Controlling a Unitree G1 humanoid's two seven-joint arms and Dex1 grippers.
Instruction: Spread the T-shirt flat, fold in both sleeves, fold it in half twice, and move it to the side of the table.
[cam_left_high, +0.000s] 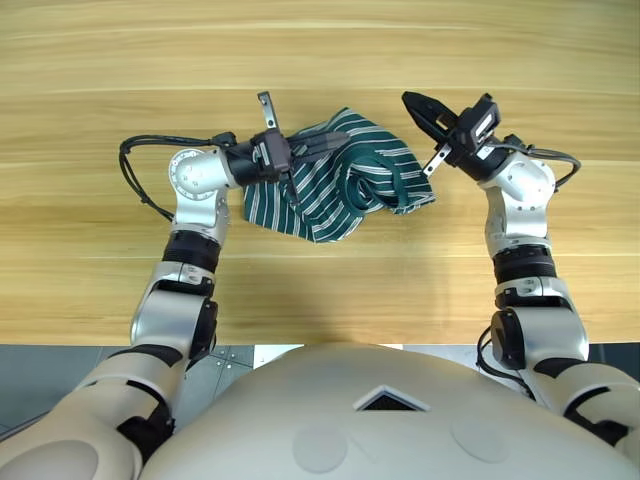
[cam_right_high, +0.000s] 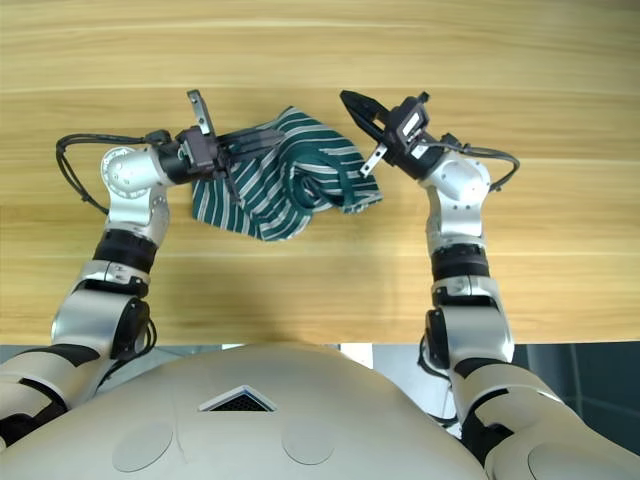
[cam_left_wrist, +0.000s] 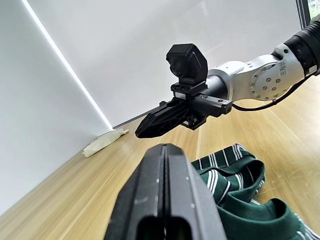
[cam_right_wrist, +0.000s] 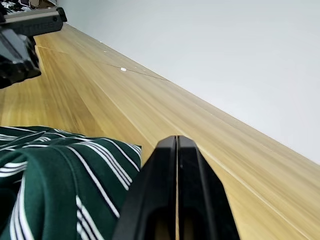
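Crumpled striped T-shirt (cam_left_high: 335, 185) on table (cam_left_high: 320, 50); clenched left end effector (cam_left_wrist: 166, 152) over it, clenched right end effector (cam_right_wrist: 177, 142) beside.

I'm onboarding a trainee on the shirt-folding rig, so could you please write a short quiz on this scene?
1. True or false: the T-shirt lies spread flat on the table.
2. Which gripper's fingers are over the shirt? A) left gripper B) right gripper
3. Fill in: both grippers' fingers are ____.
Key: 1 false, it is crumpled; 2 A; 3 shut.
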